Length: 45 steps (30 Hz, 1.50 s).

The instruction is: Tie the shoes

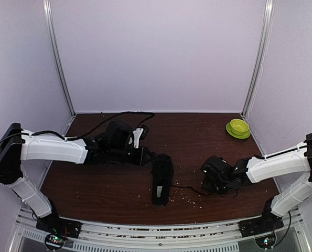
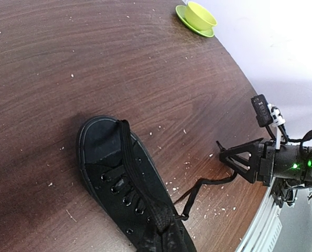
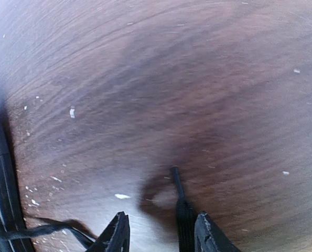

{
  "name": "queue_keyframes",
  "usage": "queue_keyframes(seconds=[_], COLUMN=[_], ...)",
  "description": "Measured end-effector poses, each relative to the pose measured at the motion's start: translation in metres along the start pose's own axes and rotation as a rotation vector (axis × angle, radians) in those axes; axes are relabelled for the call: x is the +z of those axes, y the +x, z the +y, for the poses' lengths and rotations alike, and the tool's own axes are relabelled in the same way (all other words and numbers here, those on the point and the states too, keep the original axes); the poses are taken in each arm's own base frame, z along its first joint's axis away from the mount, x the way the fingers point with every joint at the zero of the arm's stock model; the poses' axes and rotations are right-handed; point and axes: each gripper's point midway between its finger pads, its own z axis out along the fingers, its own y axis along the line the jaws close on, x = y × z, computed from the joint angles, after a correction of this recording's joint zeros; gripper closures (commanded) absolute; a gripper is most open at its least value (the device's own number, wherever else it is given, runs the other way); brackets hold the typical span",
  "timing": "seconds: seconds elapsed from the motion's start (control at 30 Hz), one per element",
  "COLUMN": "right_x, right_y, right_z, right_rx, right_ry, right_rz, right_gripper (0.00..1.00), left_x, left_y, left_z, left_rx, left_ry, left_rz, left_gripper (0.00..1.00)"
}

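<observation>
The black shoe (image 1: 162, 181) lies mid-table with its toe toward the far edge; it also fills the lower left wrist view (image 2: 119, 184). My left gripper (image 1: 148, 156) hovers over the shoe. One lace (image 2: 140, 173) runs taut from the toe up to the dark mass at that view's bottom edge, so the jaws look shut on it. The other lace (image 2: 208, 184) trails right across the table to my right gripper (image 1: 205, 178). That gripper (image 3: 163, 233) is open and low on the table, and the lace end (image 3: 181, 205) lies between its fingers, close to the right finger (image 3: 211, 233).
A green bowl (image 1: 238, 127) on a saucer stands at the far right corner and also shows in the left wrist view (image 2: 197, 16). Pale crumbs (image 1: 184, 194) are scattered on the brown table (image 1: 197, 142). White walls enclose three sides.
</observation>
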Motion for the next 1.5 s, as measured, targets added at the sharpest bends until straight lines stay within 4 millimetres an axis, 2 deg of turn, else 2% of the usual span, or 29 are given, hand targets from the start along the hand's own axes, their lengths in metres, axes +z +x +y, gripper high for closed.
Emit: queue_keyframes(seconds=[0.13, 0.4, 0.77, 0.87, 1.1, 1.17, 1.27, 1.4, 1.5], right_x=[0.001, -0.007, -0.008, -0.007, -0.011, -0.018, -0.035, -0.067, -0.097], right_y=[0.003, 0.012, 0.019, 0.019, 0.012, 0.001, -0.028, -0.075, -0.111], right_z=[0.008, -0.009, -0.015, -0.014, -0.017, -0.017, -0.007, 0.031, 0.067], right_rx=[-0.037, -0.106, -0.139, -0.141, -0.142, -0.138, -0.119, -0.101, -0.101], right_ry=[0.016, 0.091, 0.115, 0.115, 0.118, 0.109, 0.065, -0.042, -0.134], right_rz=[0.004, 0.005, 0.012, 0.001, -0.011, -0.035, -0.093, -0.190, -0.267], right_gripper=[0.58, 0.59, 0.82, 1.00, 1.00, 1.00, 1.00, 1.00, 1.00], left_x=[0.000, -0.003, -0.003, -0.003, -0.003, -0.004, -0.004, -0.004, -0.004], left_y=[0.000, -0.002, -0.001, 0.000, 0.001, 0.001, 0.002, 0.004, 0.005], left_z=[0.000, -0.002, -0.001, -0.001, -0.001, -0.002, -0.003, -0.007, -0.010], left_rx=[-0.001, -0.005, -0.007, -0.009, -0.011, -0.010, -0.004, 0.018, 0.039], left_ry=[-0.001, 0.005, 0.004, 0.002, 0.004, 0.009, 0.019, 0.039, 0.054], left_rz=[0.001, -0.009, -0.007, -0.004, -0.001, 0.001, 0.006, 0.018, 0.025], left_gripper=[1.00, 1.00, 1.00, 1.00, 1.00, 1.00, 1.00, 1.00, 1.00])
